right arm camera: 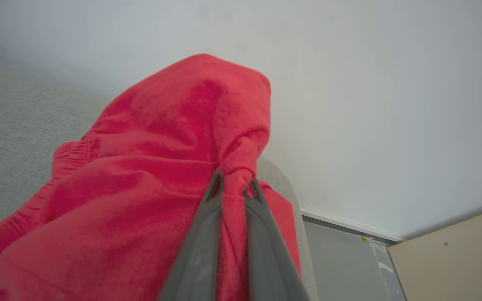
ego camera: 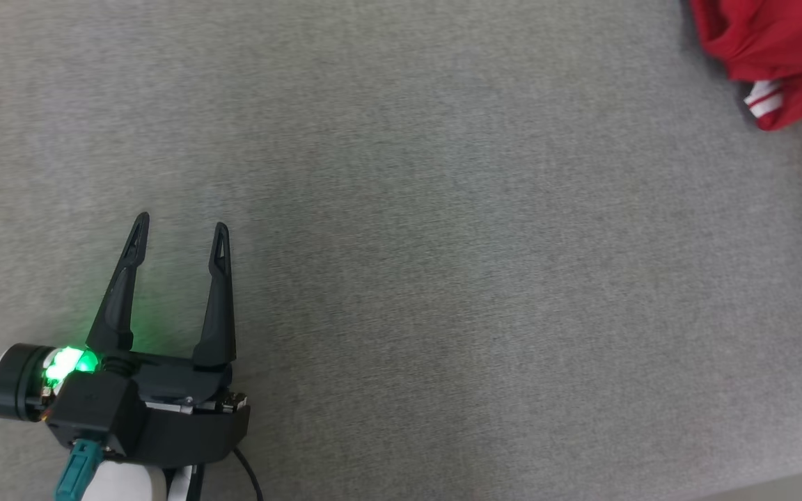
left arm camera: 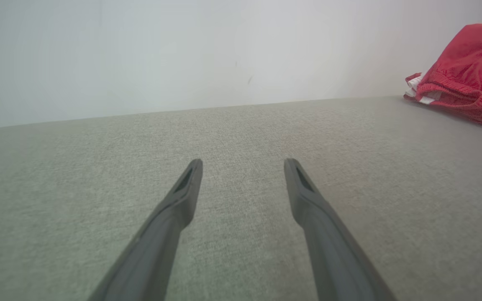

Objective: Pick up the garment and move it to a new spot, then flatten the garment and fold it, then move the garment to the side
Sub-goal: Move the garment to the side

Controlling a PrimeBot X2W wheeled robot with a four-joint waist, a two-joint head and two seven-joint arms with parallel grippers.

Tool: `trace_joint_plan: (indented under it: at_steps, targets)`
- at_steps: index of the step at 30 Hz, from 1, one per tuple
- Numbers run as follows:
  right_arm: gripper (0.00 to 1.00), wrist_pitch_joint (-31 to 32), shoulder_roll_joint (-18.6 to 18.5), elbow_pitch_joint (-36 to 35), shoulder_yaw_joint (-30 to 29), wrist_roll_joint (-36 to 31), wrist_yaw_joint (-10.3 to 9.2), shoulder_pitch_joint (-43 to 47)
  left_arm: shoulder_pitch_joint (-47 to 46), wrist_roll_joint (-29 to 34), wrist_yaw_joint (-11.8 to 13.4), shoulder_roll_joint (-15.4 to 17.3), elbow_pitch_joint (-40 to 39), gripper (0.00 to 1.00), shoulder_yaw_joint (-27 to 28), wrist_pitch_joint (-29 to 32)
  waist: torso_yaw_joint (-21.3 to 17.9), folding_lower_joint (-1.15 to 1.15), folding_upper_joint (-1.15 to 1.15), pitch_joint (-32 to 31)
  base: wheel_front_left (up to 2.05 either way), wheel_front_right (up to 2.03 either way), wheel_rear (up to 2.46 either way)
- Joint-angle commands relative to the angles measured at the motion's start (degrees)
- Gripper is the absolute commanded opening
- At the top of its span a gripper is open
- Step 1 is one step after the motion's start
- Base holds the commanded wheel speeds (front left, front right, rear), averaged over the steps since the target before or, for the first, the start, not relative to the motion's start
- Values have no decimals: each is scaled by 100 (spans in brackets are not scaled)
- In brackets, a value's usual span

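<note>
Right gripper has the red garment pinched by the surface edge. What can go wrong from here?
1. The right gripper is shut on just a narrow fold of the red garment, so the fabric may slip out when lifted.
2. The garment lies bunched close to the grey surface's rounded edge, with floor beyond. If dropped, it could slide off.
3. The left gripper is open and far away, so it likely cannot catch a slip.

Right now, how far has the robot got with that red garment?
Done: the right gripper is shut on a fold of the red garment. In hand: the pick-up, with the garment bunched up at the far right of the grey surface. Left: moving it to a new spot, flattening, folding and setting it aside. The left gripper is open and empty.
</note>
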Motion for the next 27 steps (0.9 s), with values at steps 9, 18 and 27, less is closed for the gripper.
trace_joint_plan:
  at_steps: [9, 18, 27]
  targets:
    - [0, 336, -356, -73, 109, 147, -17, -379, -79, 155, -22, 58, -267, 100, -138, -16, -246, -1, -1, 286, 0, 0, 0]
    - [51, 441, -298, 662, 24, -395, -17, -649, -50, 169, 31, 92, -571, 100, -171, -16, -174, -1, -1, 436, 0, 0, 0]
    - [100, 146, -8, 1097, -172, -823, -17, -784, 26, 112, 93, 131, -532, 100, -121, -16, -241, -1, -1, 298, 0, 0, 0]
